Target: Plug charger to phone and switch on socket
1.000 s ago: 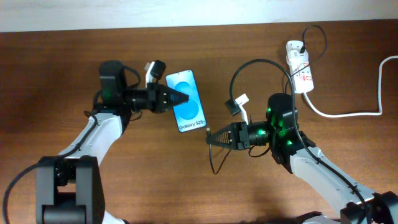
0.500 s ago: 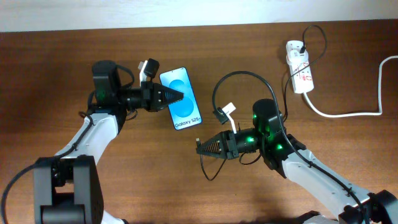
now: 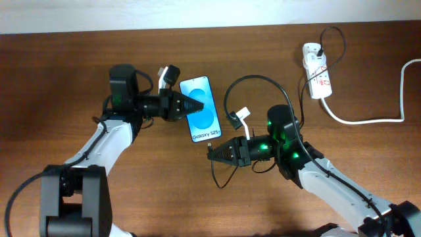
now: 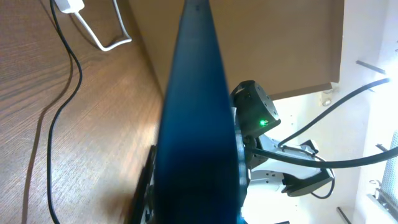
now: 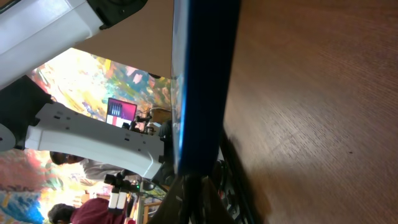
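The phone (image 3: 205,122), blue screen up, is held at its far end by my left gripper (image 3: 195,105), shut on it well above the table. My right gripper (image 3: 212,152) is shut on the charger plug, whose tip is at the phone's lower short end; I cannot tell whether it is inserted. The thin black charger cable (image 3: 253,77) arcs back to the white socket (image 3: 318,71) at the far right. The left wrist view shows the phone (image 4: 196,124) edge-on between the jaws (image 4: 193,208). The right wrist view shows the phone's edge (image 5: 202,81) right above the jaws (image 5: 200,194).
A thick white cord (image 3: 368,120) runs from the socket to the right table edge. A slack loop of black cable (image 3: 220,179) lies below my right gripper. Bare brown wood lies at the front and left.
My left gripper has carried the phone right and slightly down, so its lower end now meets the plug. My right gripper moved left and down a second ago and has since stayed put.
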